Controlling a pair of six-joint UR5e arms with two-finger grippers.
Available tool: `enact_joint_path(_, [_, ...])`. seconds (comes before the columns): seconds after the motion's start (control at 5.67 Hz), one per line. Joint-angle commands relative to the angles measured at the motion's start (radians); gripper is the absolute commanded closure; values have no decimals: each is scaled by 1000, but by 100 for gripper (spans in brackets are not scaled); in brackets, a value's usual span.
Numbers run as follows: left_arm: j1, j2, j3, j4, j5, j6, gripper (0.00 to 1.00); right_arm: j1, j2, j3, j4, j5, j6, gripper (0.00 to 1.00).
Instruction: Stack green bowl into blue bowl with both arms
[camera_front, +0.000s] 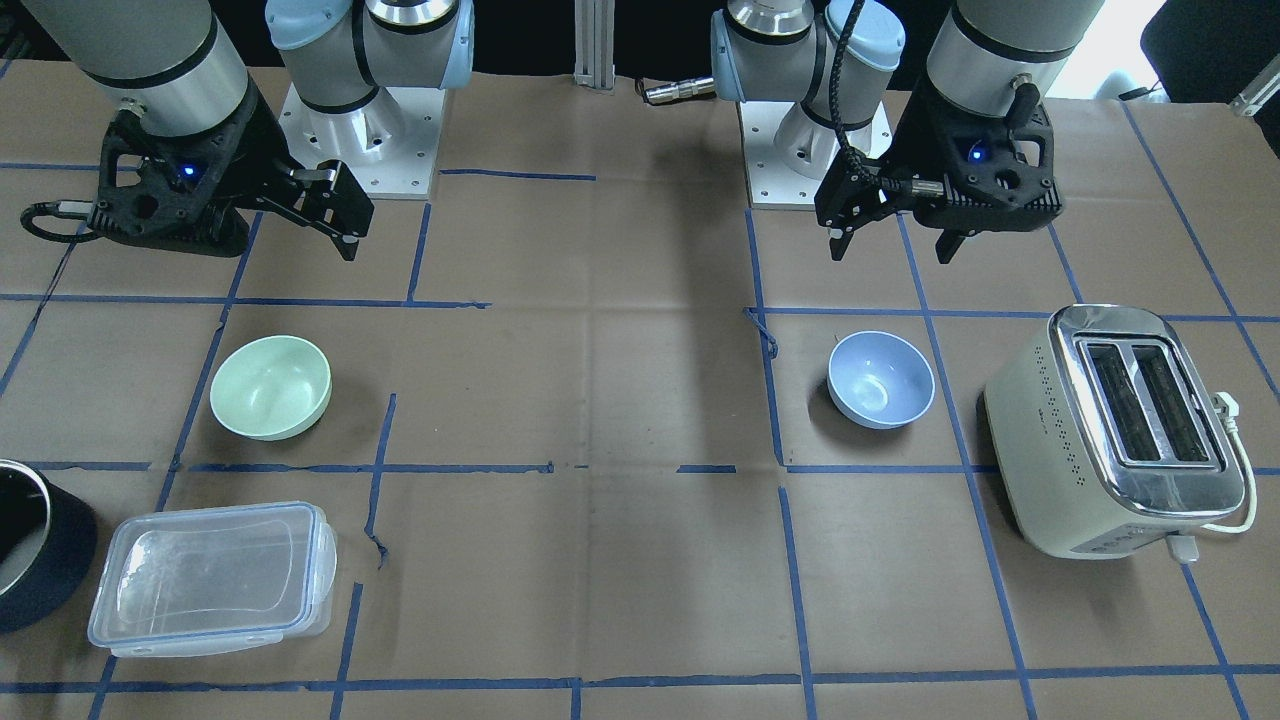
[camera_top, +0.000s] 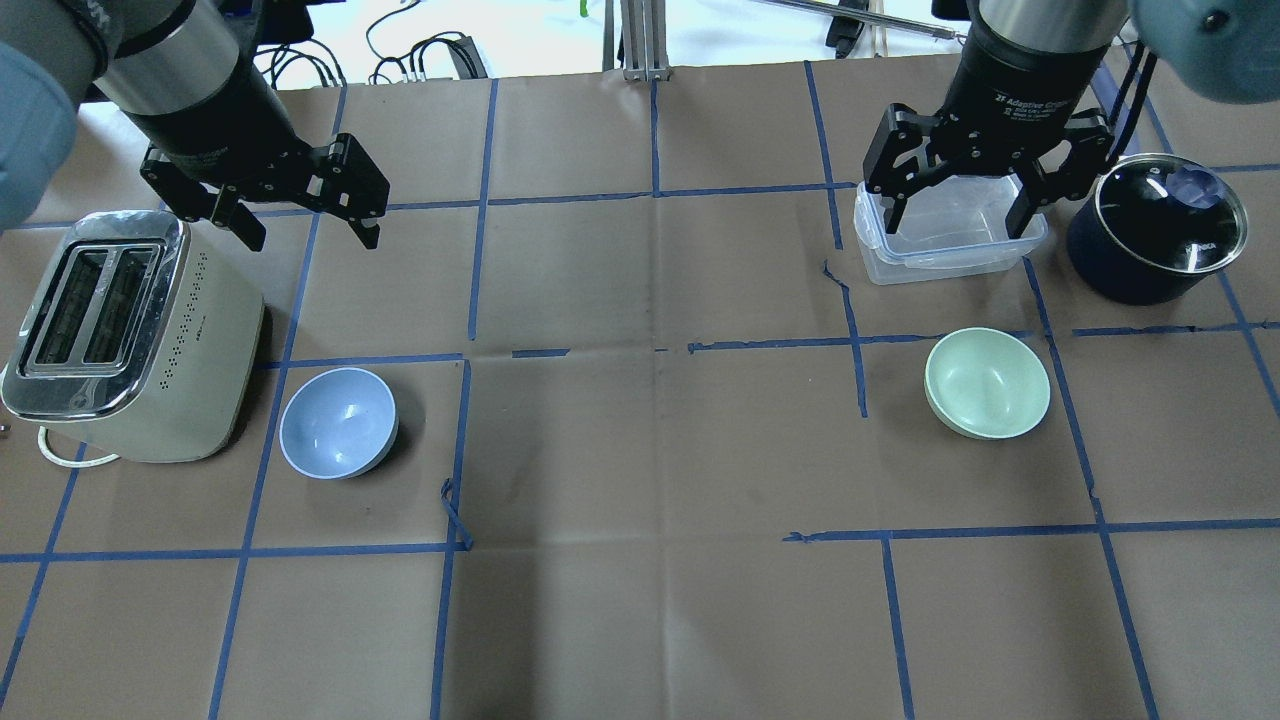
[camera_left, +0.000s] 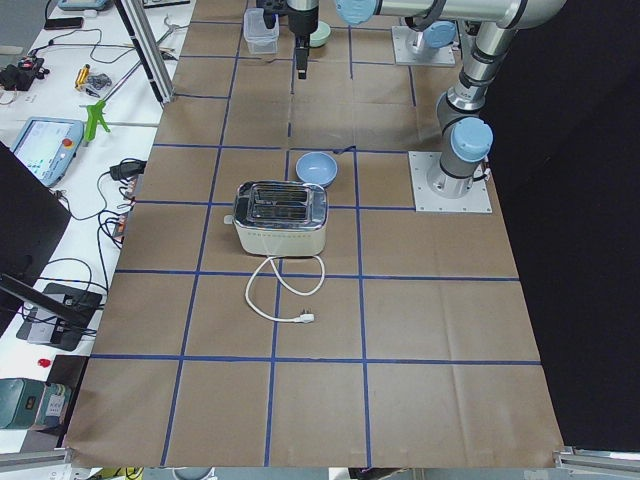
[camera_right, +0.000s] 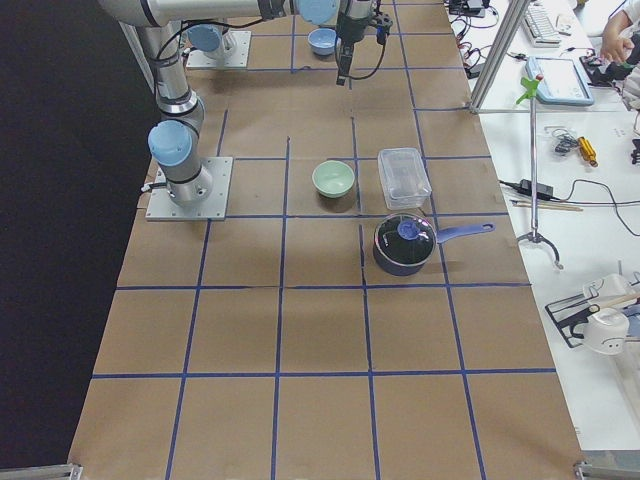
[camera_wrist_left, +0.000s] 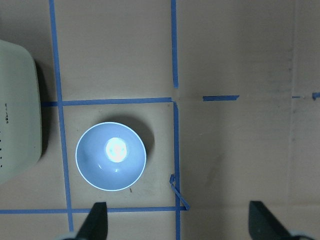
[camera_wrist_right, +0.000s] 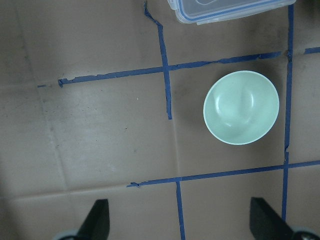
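Observation:
The green bowl (camera_top: 987, 383) sits upright and empty on the table's right half; it also shows in the right wrist view (camera_wrist_right: 241, 107) and the front view (camera_front: 270, 387). The blue bowl (camera_top: 338, 422) sits upright and empty on the left half, beside a toaster; it also shows in the left wrist view (camera_wrist_left: 110, 156) and the front view (camera_front: 881, 379). My right gripper (camera_top: 957, 225) is open and empty, high above the table, beyond the green bowl. My left gripper (camera_top: 313, 238) is open and empty, high above the table, beyond the blue bowl.
A cream toaster (camera_top: 130, 330) stands just left of the blue bowl. A clear plastic container (camera_top: 950, 240) lies beyond the green bowl. A dark navy pot (camera_top: 1155, 230) stands right of it. Brown paper with blue tape lines covers the table.

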Motion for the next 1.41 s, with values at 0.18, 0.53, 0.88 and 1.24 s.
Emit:
enact_joint_path(0.18, [2,-4,0,0,0,0,2,-1,1,2,0,0,0,0])
enact_joint_path(0.53, [5,1,-2,0,-2,1,2,1,1,2,5,-2,0,0])
enact_joint_path(0.88, [6,2,-2,0,-2,4,2,-10,1,24,8,-3,-21,0])
enact_joint_path(1.24, [6,7,-2,0,-2,14,2,-89,-44,119,-8,-17,-162,0])
